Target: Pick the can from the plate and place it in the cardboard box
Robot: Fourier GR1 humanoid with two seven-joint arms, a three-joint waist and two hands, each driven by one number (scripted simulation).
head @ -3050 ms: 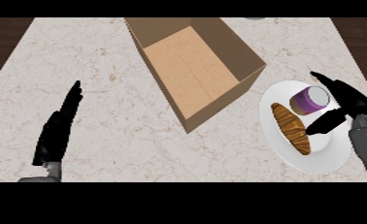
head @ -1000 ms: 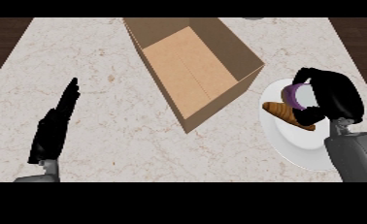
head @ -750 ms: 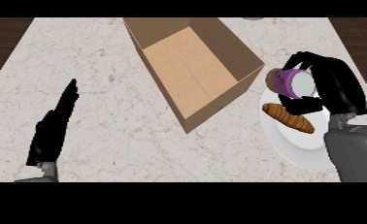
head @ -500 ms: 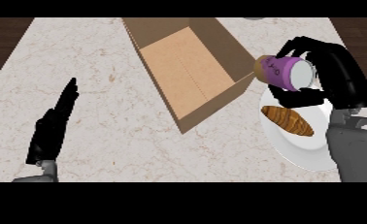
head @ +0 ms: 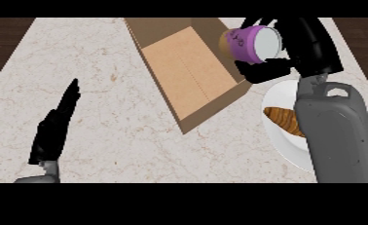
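Observation:
A purple can [head: 248, 45] with a pale lid hangs tilted in the air over the right wall of the open cardboard box [head: 188, 68]. My right hand [head: 302, 48] is shut on it, fingers curled round its far and near sides. The white plate [head: 284, 131] lies at the right edge of the counter, partly hidden by my right forearm, and still holds a brown croissant [head: 285, 120]. My left hand [head: 56, 124] rests open on the counter at the lower left, fingers straight and pointing away.
The marble counter [head: 108, 73] stretches between my left hand and the box. Dark floor shows beyond the counter's left and right far corners.
My right hand closed on the can, lifted it off the plate and carried it up and left to the box's right wall. The left hand stayed still.

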